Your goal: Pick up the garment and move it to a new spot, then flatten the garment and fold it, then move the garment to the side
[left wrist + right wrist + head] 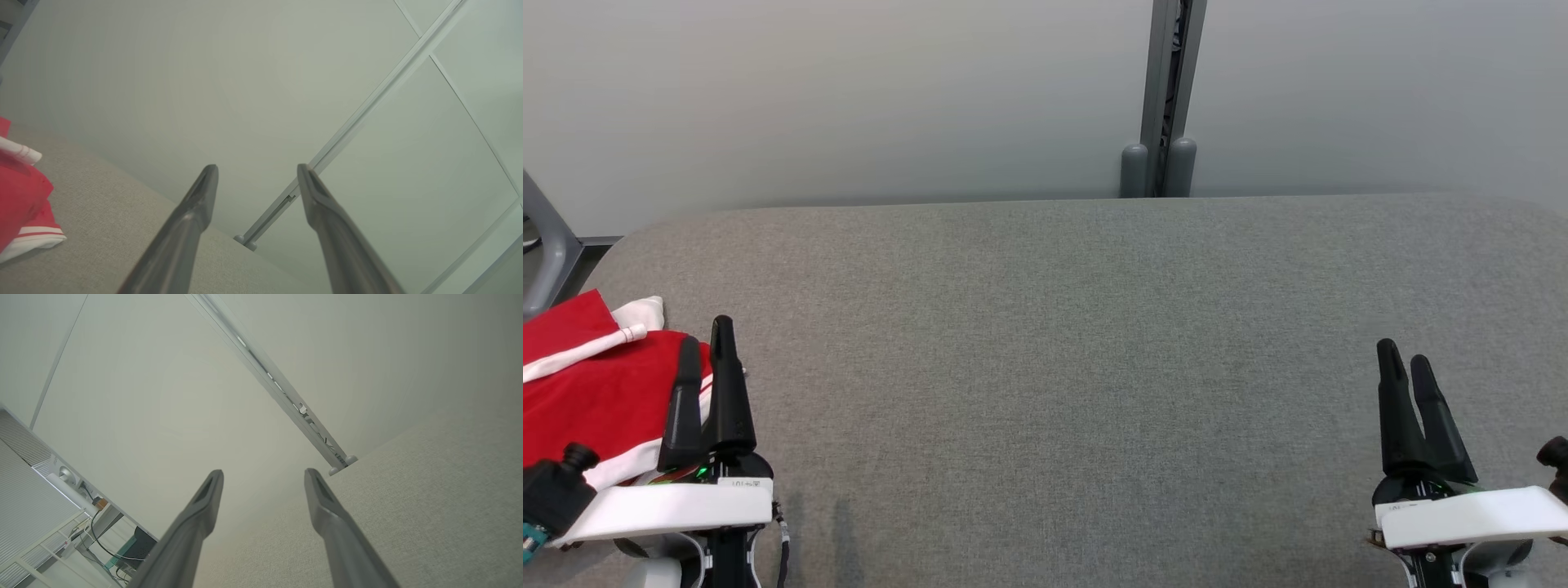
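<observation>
near zone, lower left of head view: left gripper (pixel 706 333) is hovering well above the worktop's (pixel 1054 343) near edge, fingers pointing fwd. its jaws are standing spread, w/ nothing btwn them. near zone, lower right: right gripper (pixel 1403 352) is hovering above the same edge, fingers also pointing fwd, jaws standing spread and holding nothing.

just beside the left gripper, on its outer side: garment (pixel 596 384), red w/ white trim, is lying bunched at the worktop's near-left part. in head view the dark fingers are overlapping the garment's rt edge; contact cannot be told. in left wrist view the garment is sitting off to the left of both fingers, not btwn them.

mid zone: the worktop, covered in grey fabric w/ a rounded far-left corner, is stretching across the full width.

far zone: a pale wall (pixel 849 98) is rising behind the worktop's back edge. a grey vertical post (pixel 1168 98) is standing against it, approx centre-right. in right wrist view, cables (pixel 96 539) are hanging by pale furniture in the bkgd.
</observation>
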`<state>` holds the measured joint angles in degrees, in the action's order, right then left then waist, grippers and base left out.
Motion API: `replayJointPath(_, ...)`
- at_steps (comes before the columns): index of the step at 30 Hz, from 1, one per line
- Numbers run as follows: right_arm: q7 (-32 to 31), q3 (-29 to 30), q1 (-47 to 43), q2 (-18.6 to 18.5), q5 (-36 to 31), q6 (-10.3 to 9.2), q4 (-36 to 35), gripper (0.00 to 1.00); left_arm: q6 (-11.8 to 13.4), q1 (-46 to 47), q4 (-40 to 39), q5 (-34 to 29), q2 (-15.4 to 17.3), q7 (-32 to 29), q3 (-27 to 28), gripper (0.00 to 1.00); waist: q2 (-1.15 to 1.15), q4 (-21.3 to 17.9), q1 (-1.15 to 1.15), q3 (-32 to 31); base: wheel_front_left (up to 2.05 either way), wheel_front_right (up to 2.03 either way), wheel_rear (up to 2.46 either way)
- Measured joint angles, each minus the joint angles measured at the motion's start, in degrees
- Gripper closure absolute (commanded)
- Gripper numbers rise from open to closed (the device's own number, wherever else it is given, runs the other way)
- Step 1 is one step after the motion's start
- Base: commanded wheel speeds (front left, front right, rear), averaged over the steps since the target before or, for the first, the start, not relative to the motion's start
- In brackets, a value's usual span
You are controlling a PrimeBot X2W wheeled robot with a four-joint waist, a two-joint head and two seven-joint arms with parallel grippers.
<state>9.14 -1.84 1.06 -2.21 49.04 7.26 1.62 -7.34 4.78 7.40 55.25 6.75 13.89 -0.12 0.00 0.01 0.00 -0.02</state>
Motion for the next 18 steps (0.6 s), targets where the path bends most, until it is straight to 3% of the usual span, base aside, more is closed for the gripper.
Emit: replayJointPath(18, 3.5, -2.8, 0.7, -0.2, -23.0, 0.07, 1.6, 0.0, -0.1, -3.4, -0.3, -24.4, 1.2, 0.5, 3.9, 0.0, 0.0, -0.8, 0.0, -0.4, 0.0, 0.0, 0.0)
